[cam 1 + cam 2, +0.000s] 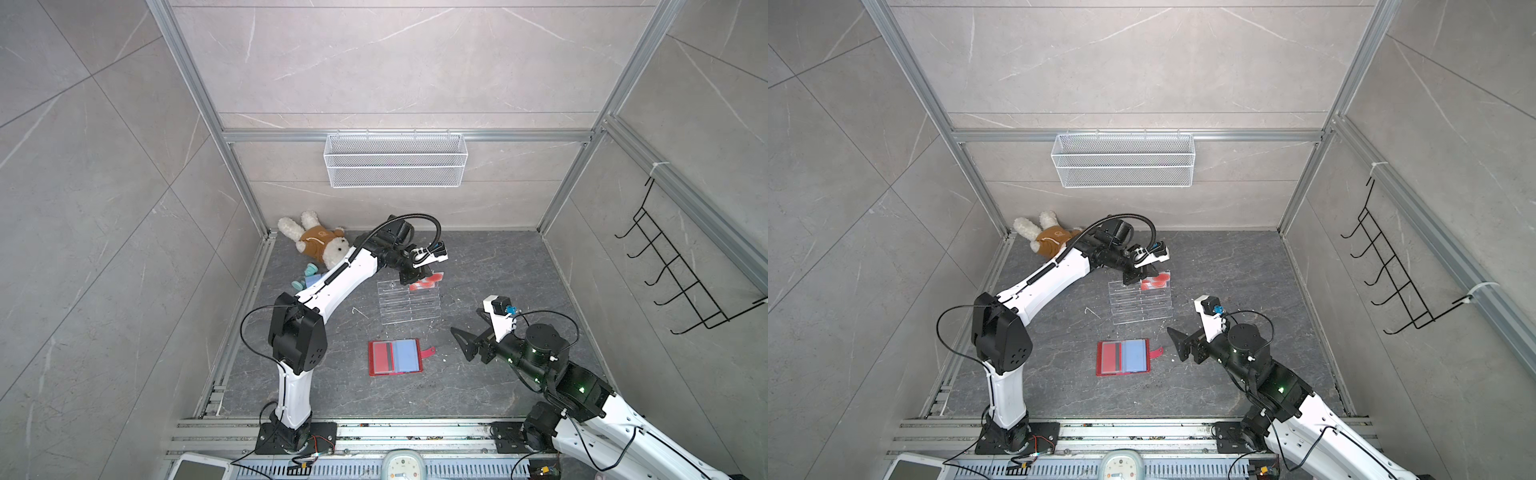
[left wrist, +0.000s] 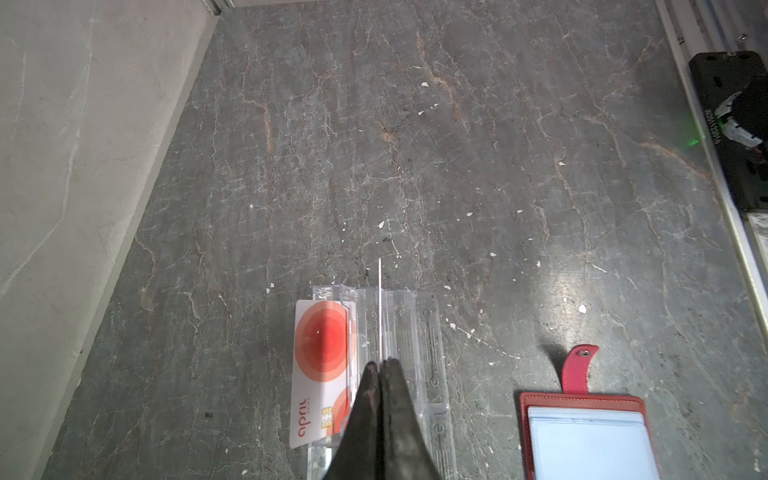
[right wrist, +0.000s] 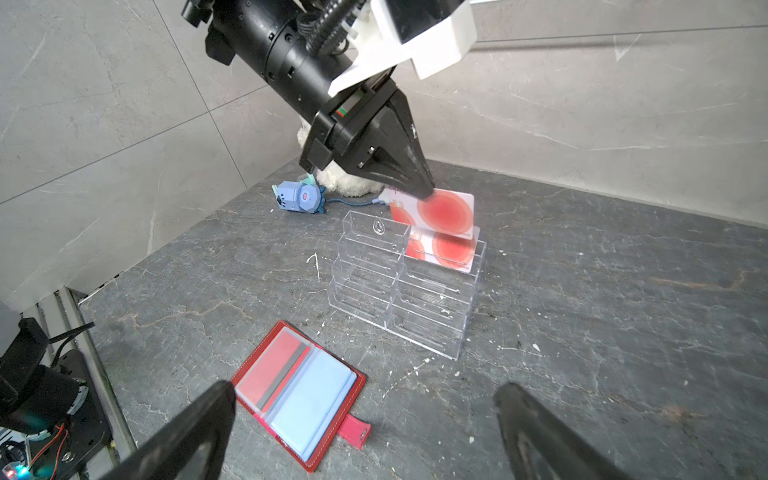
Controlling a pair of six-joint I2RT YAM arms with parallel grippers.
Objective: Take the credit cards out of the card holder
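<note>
My left gripper [image 3: 428,193] clamps a card [image 3: 446,210] over the stand [image 3: 370,257], 12 o'clock of the open holder [image 3: 316,407]; right gripper [image 3: 365,388] gapes empty at its 3. Released tilted, the card may catch the slotted card [image 3: 451,249] and spill.

The card holder [image 2: 590,440] runs off the left wrist view's edge; the left arm [image 1: 340,278] hides part of the plush rabbit [image 1: 320,245].
</note>
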